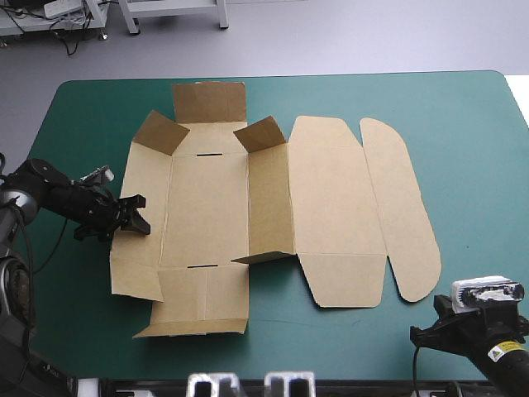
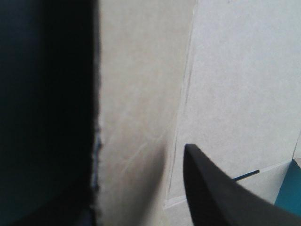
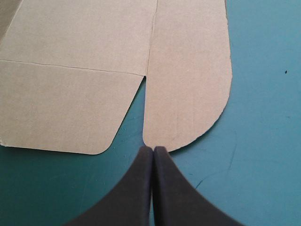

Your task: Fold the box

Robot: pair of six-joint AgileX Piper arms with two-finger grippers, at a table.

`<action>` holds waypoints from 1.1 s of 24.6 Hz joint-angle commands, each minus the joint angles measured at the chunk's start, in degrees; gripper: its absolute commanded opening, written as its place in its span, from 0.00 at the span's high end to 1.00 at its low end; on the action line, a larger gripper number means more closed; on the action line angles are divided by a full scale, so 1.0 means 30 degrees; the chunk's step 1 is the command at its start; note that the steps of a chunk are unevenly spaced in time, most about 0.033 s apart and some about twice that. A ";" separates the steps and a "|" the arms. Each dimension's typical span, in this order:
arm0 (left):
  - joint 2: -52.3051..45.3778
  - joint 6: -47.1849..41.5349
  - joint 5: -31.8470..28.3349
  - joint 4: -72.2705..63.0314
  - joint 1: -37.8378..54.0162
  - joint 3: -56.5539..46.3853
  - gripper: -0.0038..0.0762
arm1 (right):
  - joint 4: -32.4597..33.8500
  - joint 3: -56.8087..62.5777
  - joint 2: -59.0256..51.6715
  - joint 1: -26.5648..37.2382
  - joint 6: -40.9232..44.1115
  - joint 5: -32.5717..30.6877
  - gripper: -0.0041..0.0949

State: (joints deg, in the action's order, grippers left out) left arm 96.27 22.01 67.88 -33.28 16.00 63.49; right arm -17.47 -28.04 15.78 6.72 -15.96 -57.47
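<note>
Box lies at the table centre, end flaps half-raised; my left jaws stand open astride its 9 o'clock wall, right jaws closed, idle at 5 o'clock; wall-raising is apparently in hand, so next I should pinch and tip that wall upright.

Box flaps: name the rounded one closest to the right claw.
The long outermost flap with the rounded end; its tip lies ahead of the shut right claw. The shorter flap beside it sits off to one side.
</note>
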 commanded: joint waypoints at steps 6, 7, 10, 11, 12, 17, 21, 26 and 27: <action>-0.0702 0.0446 0.0478 -0.2227 -0.0104 -0.1216 0.77 | -0.0309 -0.0586 0.0211 -0.0036 -0.0192 0.1021 0.98; -0.0702 0.0625 0.0210 -0.2310 -0.0104 -0.1307 0.80 | -0.0309 -0.0586 0.0211 -0.0036 -0.0192 0.1021 0.98; -0.0702 0.1272 0.0374 -0.2307 -0.0104 -0.1162 0.96 | -0.0309 -0.0586 0.0211 -0.0036 -0.0192 0.1021 0.98; -0.0702 0.1881 0.0813 -0.2307 -0.0104 -0.0879 0.96 | -0.0309 -0.0586 0.0211 -0.0036 -0.0192 0.1021 0.98; -0.0702 0.2298 0.1296 -0.2307 -0.0104 -0.0443 0.96 | -0.0309 -0.0586 0.0211 -0.0036 -0.0192 0.1021 0.98; -0.0833 0.2466 0.2066 -0.1766 -0.0583 0.3179 0.96 | -0.0309 -0.0586 0.0211 -0.0036 -0.0192 0.1021 0.98; -0.0947 0.4508 0.1925 0.1787 -0.3428 0.8096 0.96 | -0.0309 -0.0586 0.0211 -0.0036 -0.0192 0.1021 0.98; -0.0947 0.7530 0.0391 0.7999 -0.8230 1.1970 0.96 | -0.0309 -0.0586 0.0211 -0.0036 -0.0192 0.1021 0.98; -0.0947 0.8288 -0.0656 0.9312 -0.9331 1.2442 0.96 | -0.0309 -0.0586 0.0211 -0.0036 -0.0192 0.1021 0.98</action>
State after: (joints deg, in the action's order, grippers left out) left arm 96.27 42.49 69.88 -10.76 -8.04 97.14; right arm -17.47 -28.04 15.78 6.72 -15.96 -57.47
